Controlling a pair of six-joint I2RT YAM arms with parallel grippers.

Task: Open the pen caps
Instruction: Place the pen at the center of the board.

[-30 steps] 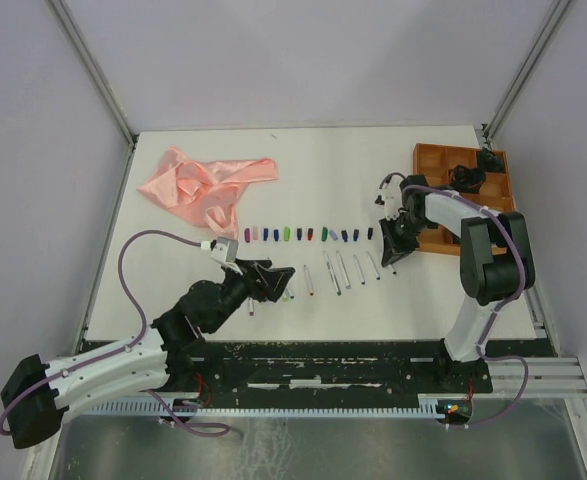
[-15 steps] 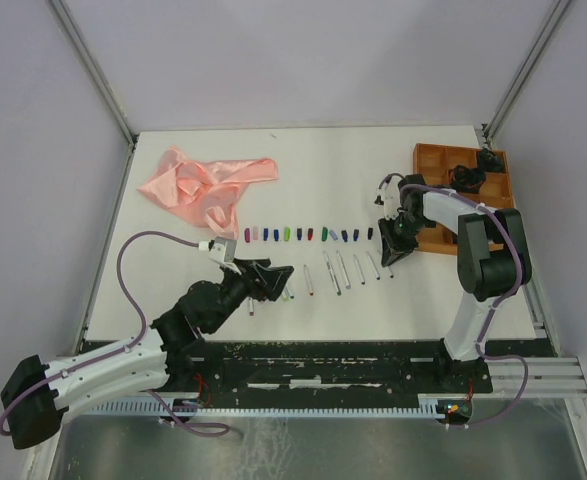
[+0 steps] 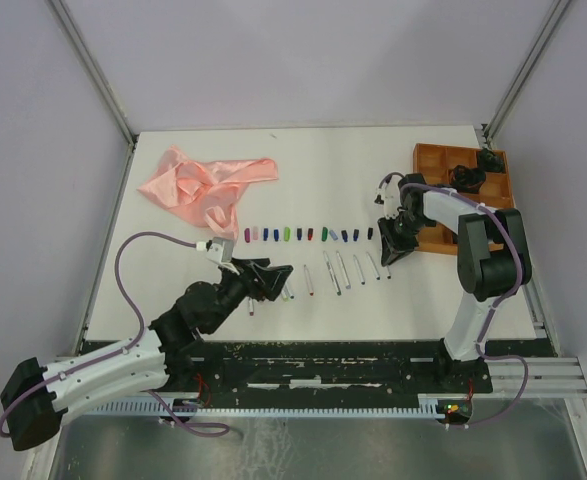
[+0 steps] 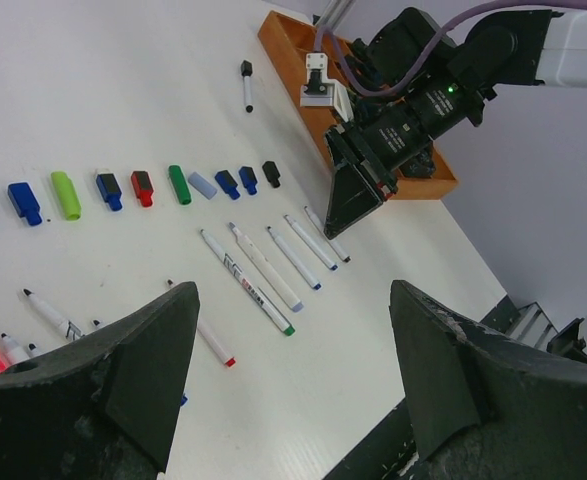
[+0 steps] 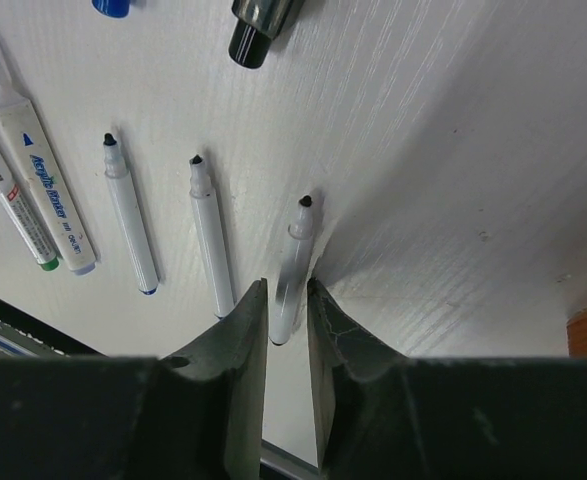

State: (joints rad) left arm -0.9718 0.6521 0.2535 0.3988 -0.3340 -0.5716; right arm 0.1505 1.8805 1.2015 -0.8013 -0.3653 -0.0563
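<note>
Right gripper (image 3: 391, 252) is tipped down at the right end of the pen row, in the right half of the top view. Its wrist view shows the right gripper (image 5: 287, 292) with its two fingers (image 5: 245, 330) set narrowly apart either side of a black-tipped pen (image 5: 295, 250) lying flat on the white table (image 3: 373, 160). The pen's rear end sits between the fingertips. Whether they pinch it or only bracket it cannot be told.

Left of that pen in the wrist view lie two more uncapped pens (image 5: 213, 235), roughly parallel and slightly apart.

Left gripper (image 3: 273, 278) hovers over the left end of the row, lower left of centre in the top view. The left gripper (image 4: 293, 400) is spread wide with nothing between its fingers.

The pen caps (image 4: 178, 184) sit off their pens in a line across the upper left of the left wrist view: blue, light green, red, dark green, pale blue and black. Below them the pens (image 4: 263, 270) lie slantwise, tips bare.

In the top view a pink cloth (image 3: 203, 185) is bunched at the upper left and an orange tray (image 3: 428, 160) stands at the upper right, just beside the right arm.
</note>
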